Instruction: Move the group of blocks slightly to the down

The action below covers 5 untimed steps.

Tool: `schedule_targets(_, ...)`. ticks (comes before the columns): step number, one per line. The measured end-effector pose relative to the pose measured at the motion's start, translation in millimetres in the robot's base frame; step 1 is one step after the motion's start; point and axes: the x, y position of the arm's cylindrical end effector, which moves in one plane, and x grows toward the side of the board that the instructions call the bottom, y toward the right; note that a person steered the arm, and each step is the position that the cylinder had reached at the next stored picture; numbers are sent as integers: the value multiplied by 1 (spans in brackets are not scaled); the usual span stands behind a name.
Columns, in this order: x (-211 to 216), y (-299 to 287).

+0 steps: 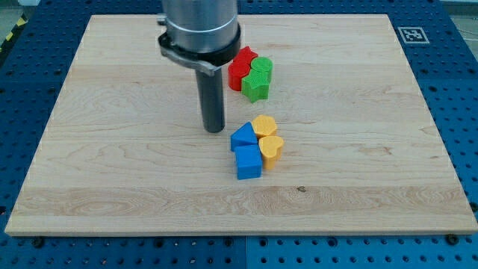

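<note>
You see the blue blocks (246,152) and yellow blocks (267,137) clustered just right of and below my tip (214,131), apart from it. The rod stands upright and holds nothing; red (240,66) and green (258,80) blocks lie beyond.

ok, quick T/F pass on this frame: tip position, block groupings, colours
1. My tip sits to the view's left of the blue triangular block. True.
2. The red star-shaped block touches the green star-shaped block. True.
3. The two yellow blocks lie at the view's left of the blue cube. False: they lie at its right.
4. All blocks form one cluster. False: two separate clusters.
</note>
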Motion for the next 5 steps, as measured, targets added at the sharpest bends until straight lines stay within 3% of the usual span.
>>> schedule_targets(2, -14, 38)
schedule_targets(5, 3, 41)
